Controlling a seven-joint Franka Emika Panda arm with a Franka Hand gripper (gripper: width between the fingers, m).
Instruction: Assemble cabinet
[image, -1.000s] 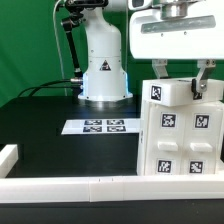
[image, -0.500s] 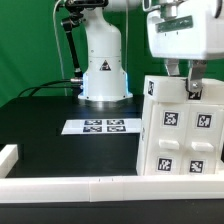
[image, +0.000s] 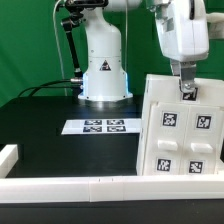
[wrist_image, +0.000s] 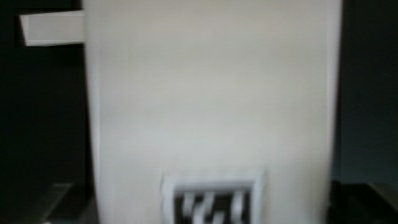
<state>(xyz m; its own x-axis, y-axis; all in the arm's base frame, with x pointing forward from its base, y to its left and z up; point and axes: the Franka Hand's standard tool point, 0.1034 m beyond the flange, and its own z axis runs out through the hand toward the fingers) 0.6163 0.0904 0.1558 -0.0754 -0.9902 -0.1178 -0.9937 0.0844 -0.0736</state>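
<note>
The cabinet (image: 180, 130) is a large white box with black-and-white tags on its front. It stands at the exterior view's right, its front panel leaning back a little. My gripper (image: 187, 92) comes down from above and is shut on the cabinet's top edge, with one grey finger showing in front of the panel. The hand is turned so that its narrow side faces the camera. In the wrist view a blurred white panel of the cabinet (wrist_image: 214, 100) fills the picture, with one tag (wrist_image: 214, 205) close to the jaws. My fingers are not clear there.
The marker board (image: 103, 126) lies flat on the black table in front of the arm's white base (image: 103, 65). A white rail (image: 70, 185) runs along the table's front edge. A small white block (image: 8, 158) sits at the exterior view's left.
My hand has turned about its vertical axis from broadside to edge-on. The cabinet has not turned with it, but the tag that showed at its top left corner is now out of sight.
</note>
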